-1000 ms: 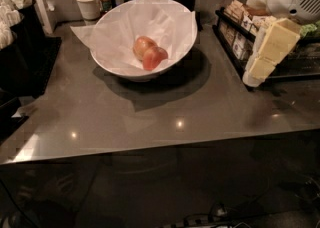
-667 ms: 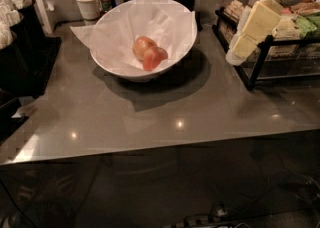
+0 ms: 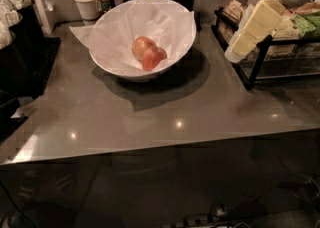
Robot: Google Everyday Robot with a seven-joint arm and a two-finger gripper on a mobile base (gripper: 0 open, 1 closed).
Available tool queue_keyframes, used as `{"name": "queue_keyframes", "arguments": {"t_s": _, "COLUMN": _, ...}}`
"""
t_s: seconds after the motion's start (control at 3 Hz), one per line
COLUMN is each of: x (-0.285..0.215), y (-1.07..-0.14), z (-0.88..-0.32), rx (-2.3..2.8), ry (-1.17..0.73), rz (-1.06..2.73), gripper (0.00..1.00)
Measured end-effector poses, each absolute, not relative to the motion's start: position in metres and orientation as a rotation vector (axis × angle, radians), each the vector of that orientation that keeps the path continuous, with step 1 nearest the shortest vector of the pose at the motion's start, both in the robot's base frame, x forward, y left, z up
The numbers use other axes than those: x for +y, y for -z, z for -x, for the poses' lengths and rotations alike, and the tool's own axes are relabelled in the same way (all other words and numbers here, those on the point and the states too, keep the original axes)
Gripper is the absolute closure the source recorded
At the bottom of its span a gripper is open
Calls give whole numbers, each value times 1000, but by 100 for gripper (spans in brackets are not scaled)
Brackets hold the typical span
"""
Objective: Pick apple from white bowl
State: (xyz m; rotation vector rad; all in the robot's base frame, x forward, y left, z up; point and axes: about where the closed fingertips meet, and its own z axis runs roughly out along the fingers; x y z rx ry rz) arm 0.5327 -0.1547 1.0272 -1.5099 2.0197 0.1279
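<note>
Found claw (image 3: 234,52) at upper right of frame, moved leftward toward white bowl (image 3: 114,68); fingers apart. Found apple (image 3: 154,58) untouched inside; judged approach only begun.

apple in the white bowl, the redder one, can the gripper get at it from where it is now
Probably yes. The gripper hangs right of the white bowl, by the black rack, with nothing standing between. The apple lies uncovered on the paper, though a paler apple touches its far side.
</note>
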Motion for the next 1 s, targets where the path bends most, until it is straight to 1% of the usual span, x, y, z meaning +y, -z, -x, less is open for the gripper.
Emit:
{"name": "queue_keyframes", "arguments": {"t_s": 0.33, "x": -136, "y": -1016, "z": -561, "rx": 2016, "ry": -219, "rz": 1418, "gripper": 0}}
{"name": "queue_keyframes", "arguments": {"t_s": 0.67, "x": -107, "y": -1004, "z": -593, "rx": 1990, "ry": -300, "rz": 1420, "gripper": 0}}
{"name": "queue_keyframes", "arguments": {"t_s": 1.0, "x": -105, "y": -1004, "z": -593, "rx": 1986, "ry": -291, "rz": 1420, "gripper": 0}}
